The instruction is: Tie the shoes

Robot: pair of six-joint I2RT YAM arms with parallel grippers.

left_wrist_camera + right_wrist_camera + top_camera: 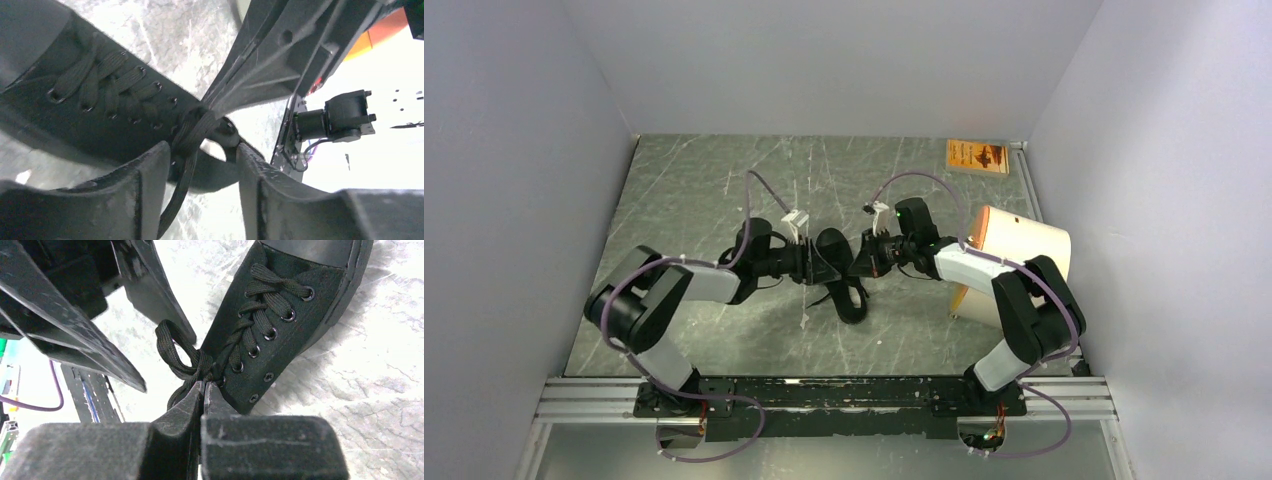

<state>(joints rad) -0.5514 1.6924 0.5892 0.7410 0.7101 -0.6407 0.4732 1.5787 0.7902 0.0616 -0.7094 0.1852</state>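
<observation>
The black shoe [851, 298] lies mid-table between both grippers; it also shows in the left wrist view [75, 115] and the right wrist view [285, 325]. My right gripper [205, 384] is shut on the black laces right at the knot beside the top eyelets, with a lace loop [170, 347] sticking out to its left. My left gripper [204, 150] is open, its fingers on either side of the knot, and a loose lace strand [182, 180] hangs between them near the left finger. In the top view the left gripper [817, 266] and right gripper [864, 262] face each other across the shoe.
A cream-and-orange curved cylinder [1016, 262] stands partly behind the right arm. A small orange box [977, 156] lies at the far right corner. White walls close in three sides; a metal rail [824, 395] runs along the near edge.
</observation>
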